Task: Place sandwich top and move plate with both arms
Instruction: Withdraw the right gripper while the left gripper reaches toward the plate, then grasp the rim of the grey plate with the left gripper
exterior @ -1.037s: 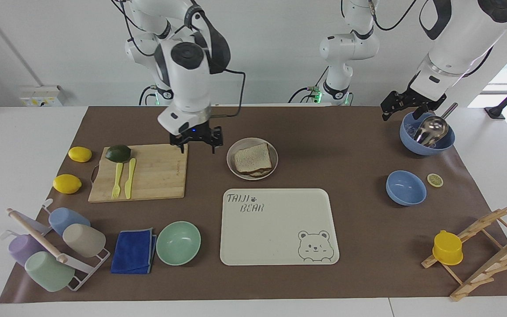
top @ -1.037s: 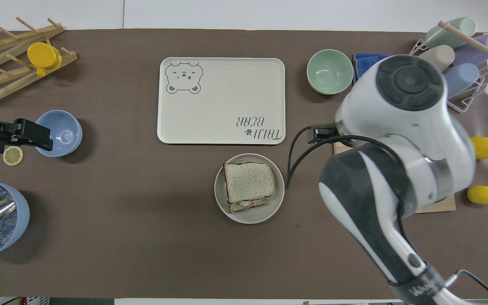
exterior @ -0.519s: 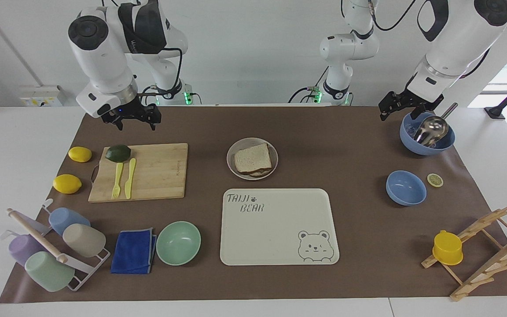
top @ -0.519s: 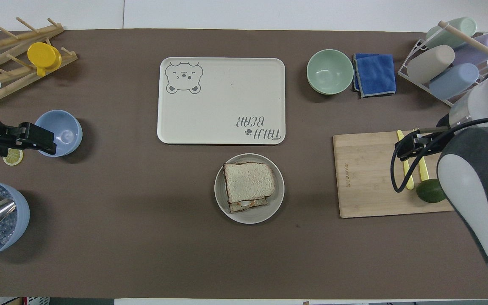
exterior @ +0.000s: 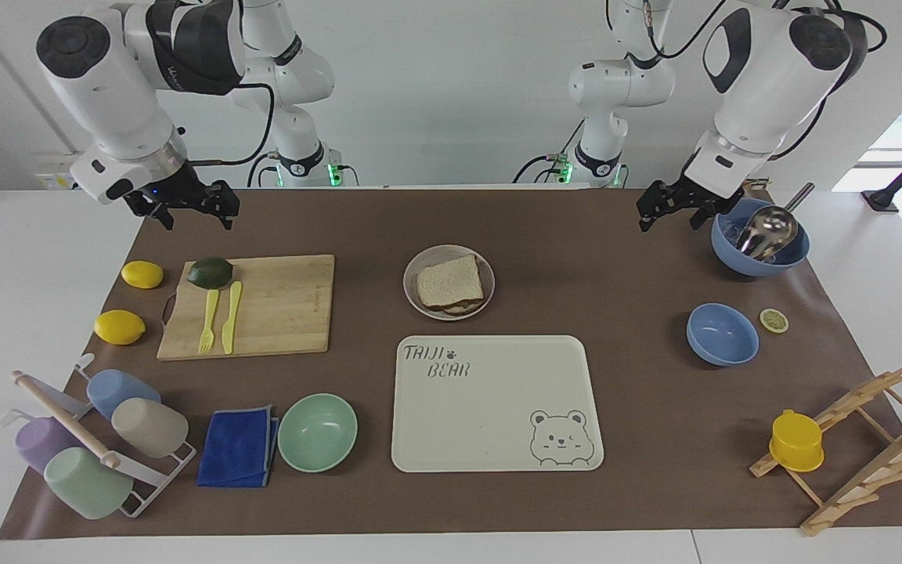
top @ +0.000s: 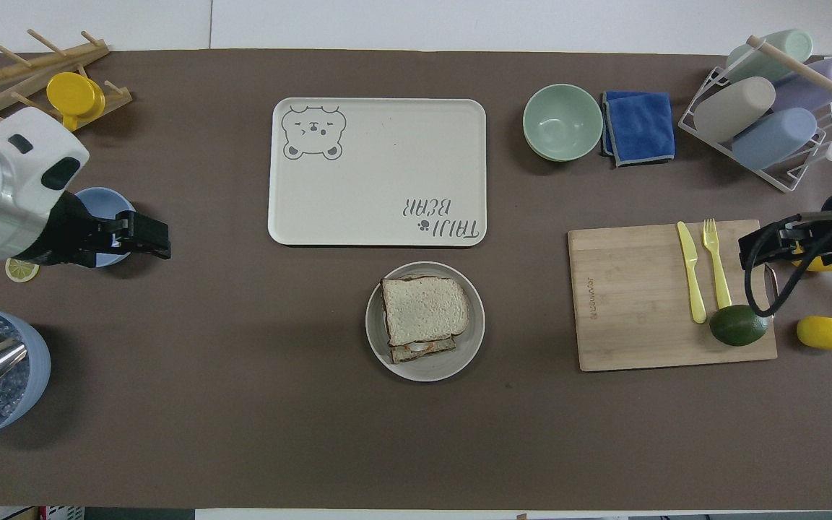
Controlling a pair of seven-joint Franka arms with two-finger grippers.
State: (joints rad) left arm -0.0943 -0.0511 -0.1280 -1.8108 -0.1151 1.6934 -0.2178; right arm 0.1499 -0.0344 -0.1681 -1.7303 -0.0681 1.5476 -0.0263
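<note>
The right gripper (exterior: 193,211) is seen raised over the mat near the wooden cutting board (exterior: 279,309), its fingers spread and nothing grasped. At the table's middle, the sandwich top (exterior: 449,282) is laid on the egg toast in the plate (exterior: 412,298), which sits just beside the bear tray (exterior: 490,407), nearer the robots. The left gripper (exterior: 674,205) is held released and empty above the mat beside the ice bowl (exterior: 760,262).

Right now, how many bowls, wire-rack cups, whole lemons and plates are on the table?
Bowls: 3: mint green bowl, empty blue bowl, blue bowl with scoop
Wire-rack cups: 4: blue cup, beige cup, purple cup, green cup
Whole lemons: 2
Plates: 1
Total: 10
</note>
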